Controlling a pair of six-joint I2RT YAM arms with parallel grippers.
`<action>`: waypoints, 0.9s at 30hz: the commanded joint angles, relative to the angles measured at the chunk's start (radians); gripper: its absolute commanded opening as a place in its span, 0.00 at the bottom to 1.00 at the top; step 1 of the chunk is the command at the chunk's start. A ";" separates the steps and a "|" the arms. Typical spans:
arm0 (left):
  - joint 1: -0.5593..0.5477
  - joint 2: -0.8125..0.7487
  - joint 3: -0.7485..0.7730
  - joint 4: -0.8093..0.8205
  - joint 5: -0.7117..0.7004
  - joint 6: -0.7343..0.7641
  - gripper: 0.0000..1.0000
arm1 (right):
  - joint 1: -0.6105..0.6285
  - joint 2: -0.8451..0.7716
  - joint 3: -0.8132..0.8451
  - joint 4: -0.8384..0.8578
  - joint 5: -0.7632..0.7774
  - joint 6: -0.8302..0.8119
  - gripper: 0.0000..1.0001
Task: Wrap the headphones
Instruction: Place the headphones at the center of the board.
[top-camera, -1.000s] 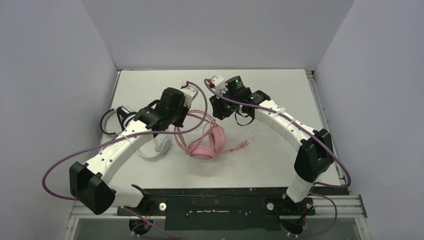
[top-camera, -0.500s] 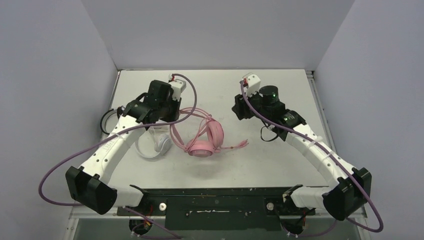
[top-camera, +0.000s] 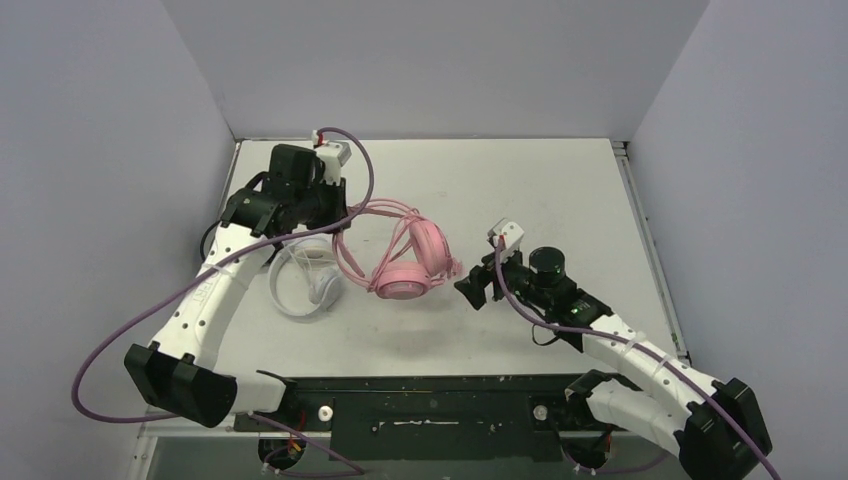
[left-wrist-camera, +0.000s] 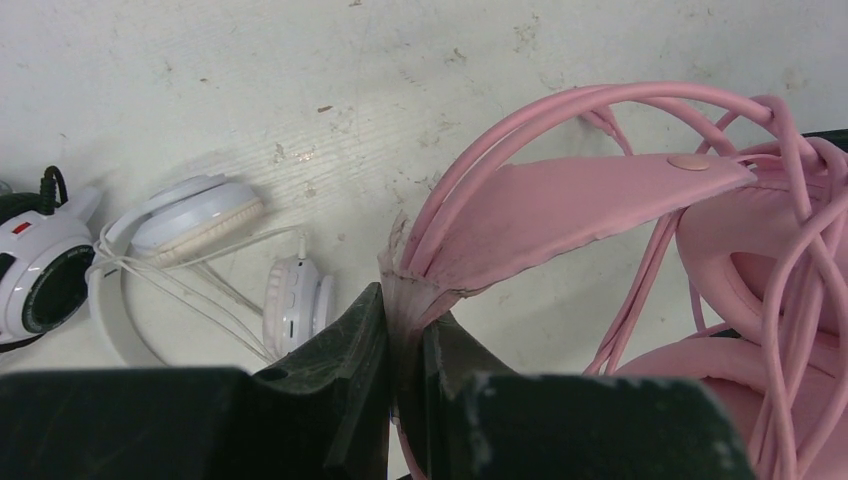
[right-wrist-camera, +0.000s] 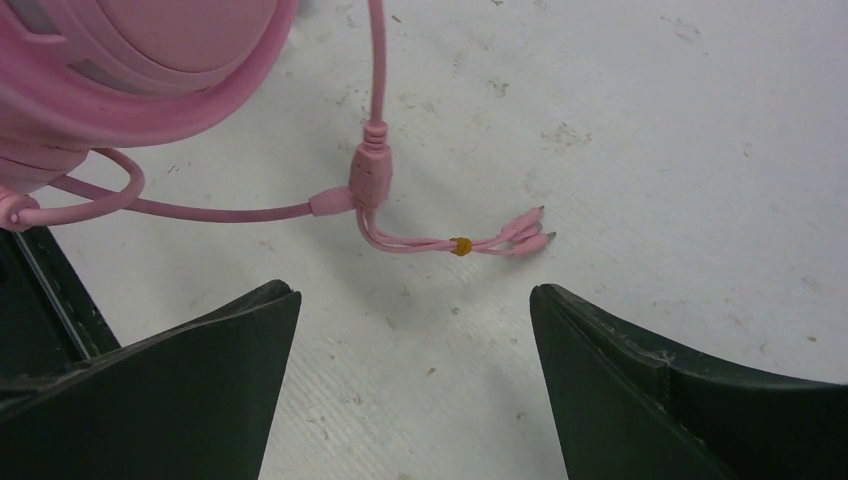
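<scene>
Top: the left arm (top-camera: 215, 290) reaches far-left. The right arm (top-camera: 620, 340) lies low, pointing at the pink headset (top-camera: 405, 270) mid-table (top-camera: 540, 190).

Left wrist: the left gripper (left-wrist-camera: 405, 310) pinches the pink headset's band, with the white headset (left-wrist-camera: 190, 215) beside it.

Right wrist: the right gripper (right-wrist-camera: 415, 292) gapes wide and empty, with the cable plugs (right-wrist-camera: 525, 232) ahead.

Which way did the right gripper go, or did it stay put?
Yes, it moved. The right gripper came from the far edge of the table toward its near edge, and now sits by the pink headphones, jaws open.
</scene>
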 joint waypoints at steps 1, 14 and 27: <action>0.016 -0.005 0.081 0.029 0.103 -0.064 0.00 | 0.084 -0.003 -0.049 0.261 0.030 -0.021 0.88; 0.018 -0.018 0.159 -0.004 0.171 -0.093 0.00 | 0.136 0.096 -0.273 0.717 0.134 0.011 0.74; 0.018 -0.050 0.170 0.091 0.247 -0.270 0.00 | 0.079 0.182 -0.338 1.005 0.022 0.113 0.64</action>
